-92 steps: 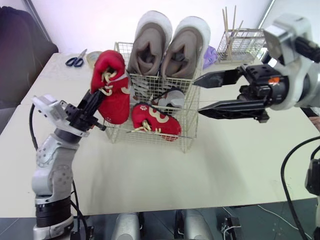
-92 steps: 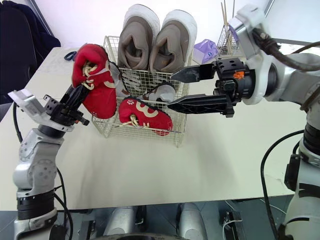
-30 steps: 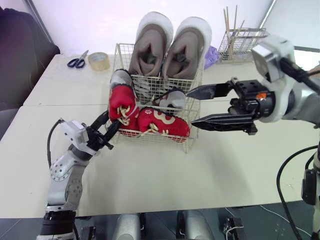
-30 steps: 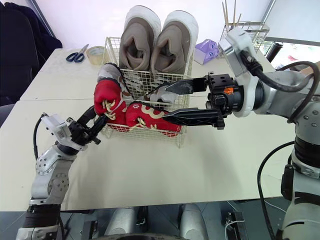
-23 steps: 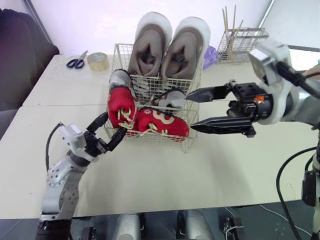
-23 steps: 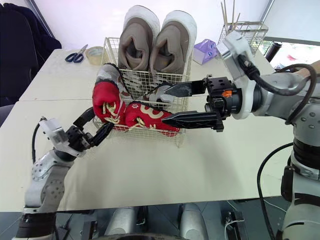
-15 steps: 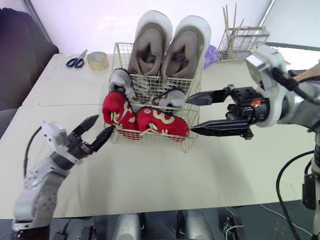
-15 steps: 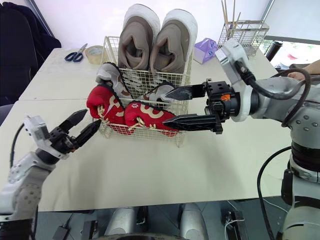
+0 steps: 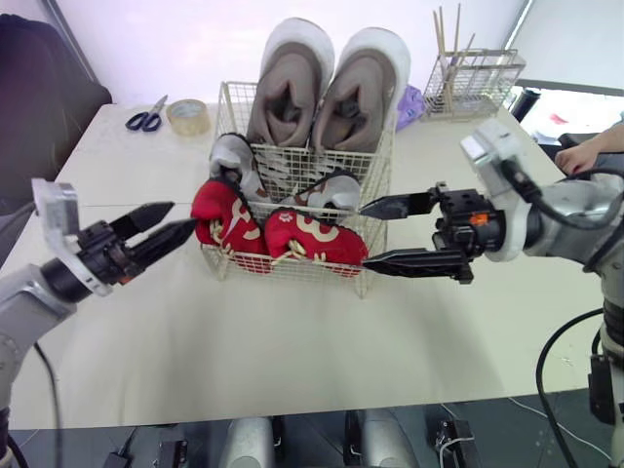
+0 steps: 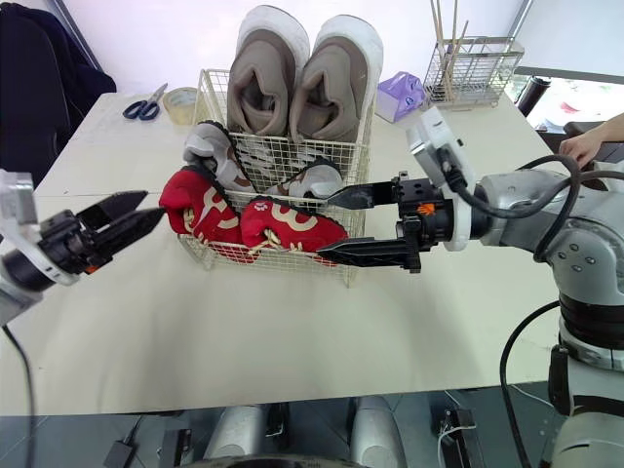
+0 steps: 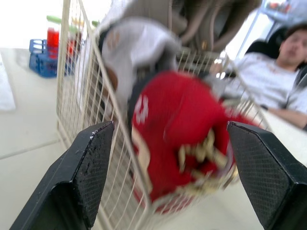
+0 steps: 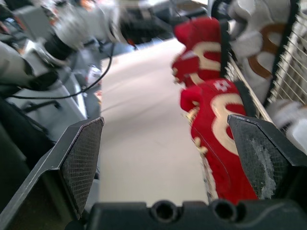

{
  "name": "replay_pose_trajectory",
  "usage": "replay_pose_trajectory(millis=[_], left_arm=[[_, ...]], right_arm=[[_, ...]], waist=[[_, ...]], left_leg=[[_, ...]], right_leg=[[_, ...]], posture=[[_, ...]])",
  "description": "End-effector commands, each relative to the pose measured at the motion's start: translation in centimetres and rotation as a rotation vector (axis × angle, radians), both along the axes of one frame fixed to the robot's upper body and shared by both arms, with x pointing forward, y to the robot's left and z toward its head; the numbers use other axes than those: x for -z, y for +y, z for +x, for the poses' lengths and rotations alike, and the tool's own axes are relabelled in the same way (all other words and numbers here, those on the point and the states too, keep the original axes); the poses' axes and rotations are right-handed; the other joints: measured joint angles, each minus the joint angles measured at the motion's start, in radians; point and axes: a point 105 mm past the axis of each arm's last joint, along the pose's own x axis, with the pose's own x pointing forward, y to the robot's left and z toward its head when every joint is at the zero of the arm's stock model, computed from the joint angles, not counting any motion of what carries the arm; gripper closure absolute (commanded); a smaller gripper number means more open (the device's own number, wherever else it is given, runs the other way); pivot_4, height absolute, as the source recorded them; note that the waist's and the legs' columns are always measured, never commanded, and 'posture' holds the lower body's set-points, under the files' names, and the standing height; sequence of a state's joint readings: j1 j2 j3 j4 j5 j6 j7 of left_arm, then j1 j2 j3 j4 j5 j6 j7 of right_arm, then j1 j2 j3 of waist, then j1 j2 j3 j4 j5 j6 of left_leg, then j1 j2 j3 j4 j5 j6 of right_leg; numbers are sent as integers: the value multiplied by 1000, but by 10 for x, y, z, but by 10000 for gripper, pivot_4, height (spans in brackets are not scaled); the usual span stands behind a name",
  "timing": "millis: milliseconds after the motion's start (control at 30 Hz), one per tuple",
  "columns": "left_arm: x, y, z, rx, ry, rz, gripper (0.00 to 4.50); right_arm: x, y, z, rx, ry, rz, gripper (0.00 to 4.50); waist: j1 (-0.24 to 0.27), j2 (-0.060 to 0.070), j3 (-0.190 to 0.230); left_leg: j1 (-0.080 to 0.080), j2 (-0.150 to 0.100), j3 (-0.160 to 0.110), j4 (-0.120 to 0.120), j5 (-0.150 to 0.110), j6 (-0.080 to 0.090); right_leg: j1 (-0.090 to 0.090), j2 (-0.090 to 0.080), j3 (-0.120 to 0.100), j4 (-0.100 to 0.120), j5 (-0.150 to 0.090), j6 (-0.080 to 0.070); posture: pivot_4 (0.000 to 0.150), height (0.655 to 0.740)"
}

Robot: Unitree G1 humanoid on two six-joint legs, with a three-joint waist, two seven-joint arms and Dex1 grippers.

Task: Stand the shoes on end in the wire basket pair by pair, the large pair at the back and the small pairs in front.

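The wire basket (image 9: 292,276) stands mid-table. Two large tan shoes (image 9: 288,88) stand on end at its back. In front of them sit two small grey shoes (image 9: 234,161) and two red shoes. One red shoe (image 9: 222,222) leans in the front left corner and the other (image 9: 312,239) lies along the front wall. My left gripper (image 9: 180,216) hovers open and empty just left of the basket, facing the leaning red shoe (image 11: 182,129). My right gripper (image 9: 363,234) is open and empty at the basket's front right corner, beside the lying red shoe (image 12: 220,124).
Scissors (image 9: 143,120) and a tape roll (image 9: 185,115) lie at the back left. A small wire rack (image 9: 475,83) with sticks and a purple object (image 9: 409,102) stand back right. A person's hand (image 9: 585,156) rests at the right edge. Bare table lies in front of the basket.
My left gripper let go of the red shoe, opened and drew back to the left. The shoe settled lower in the basket's front left corner. My right gripper dropped a little.
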State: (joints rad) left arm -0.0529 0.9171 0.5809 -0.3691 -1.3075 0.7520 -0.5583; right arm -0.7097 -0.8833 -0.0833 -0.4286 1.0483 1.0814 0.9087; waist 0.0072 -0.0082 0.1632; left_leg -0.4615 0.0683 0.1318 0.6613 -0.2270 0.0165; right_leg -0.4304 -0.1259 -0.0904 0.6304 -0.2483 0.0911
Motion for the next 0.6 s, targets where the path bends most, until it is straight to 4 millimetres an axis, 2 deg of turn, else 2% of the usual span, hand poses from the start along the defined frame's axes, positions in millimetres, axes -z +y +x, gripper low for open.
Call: replay_pose_trajectory(millis=[33,200,400,600], left_arm=[[-24,12,-7,-59,7,-5,6174],[-15,30,-11,-100,183,52,6174],[1,15,-23,7,250,112,6174],[9,12,-26,60,264,135,6174]], right_arm=[[-8,4,-3,4,-67,8,0],[-7,20,0,20,-97,26,0],[11,36,11,136,-286,6,0],[10,55,14,217,-419,67,0]], waist=[[-1,1,0],[-6,1,1],[1,0,1],[0,0,1]], left_leg=[[0,0,0,0,0,0],[0,0,1,-1,0,-1],[0,-1,2,-7,1,-5],[0,-1,3,-13,7,-12]], right_leg=[[0,0,0,0,0,0],[0,1,0,0,0,0],[-6,1,1,-2,0,0],[-6,2,1,0,0,0]], posture=[[1500,7400],[1500,7400],[1500,7400],[1500,7400]])
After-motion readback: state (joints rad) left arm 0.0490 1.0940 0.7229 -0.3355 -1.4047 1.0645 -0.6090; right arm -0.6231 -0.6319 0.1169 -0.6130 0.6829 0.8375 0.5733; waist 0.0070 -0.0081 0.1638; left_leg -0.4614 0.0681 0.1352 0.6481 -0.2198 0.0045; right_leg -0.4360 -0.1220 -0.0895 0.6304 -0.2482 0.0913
